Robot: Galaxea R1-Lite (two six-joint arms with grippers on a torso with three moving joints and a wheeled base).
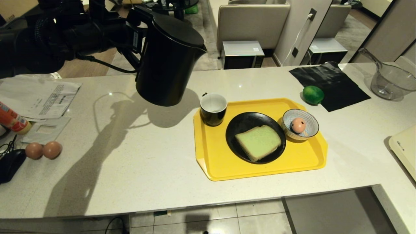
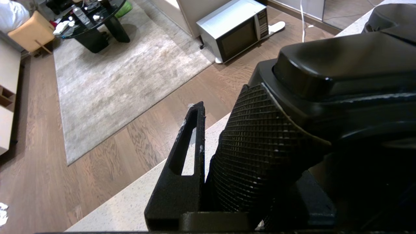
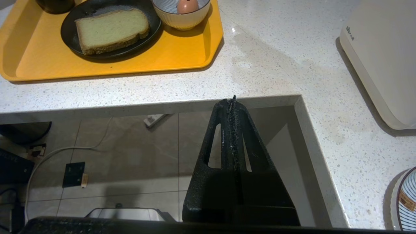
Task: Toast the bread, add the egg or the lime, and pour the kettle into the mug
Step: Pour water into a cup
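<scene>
The black kettle (image 1: 169, 61) hangs tilted above the counter, its spout leaning toward the mug (image 1: 213, 109) but still left of and behind it. My left gripper (image 1: 131, 35) is shut on the kettle's ribbed handle (image 2: 260, 146), and one finger (image 2: 190, 143) shows beside it. No water is visible. The mug stands on the yellow tray (image 1: 260, 169). The bread (image 1: 258, 142) lies on a black plate (image 1: 240, 125), and the egg (image 1: 297, 125) sits in a striped bowl (image 1: 308, 122). The lime (image 1: 313, 94) rests behind the tray. My right gripper (image 3: 232, 100) hangs shut and empty below the counter's front edge.
Two brown eggs (image 1: 43, 150) and papers (image 1: 35, 97) lie at the left. A black cloth (image 1: 331, 86) and a clear glass jug (image 1: 390, 81) are at the back right. A white appliance (image 1: 404, 149) stands at the right edge.
</scene>
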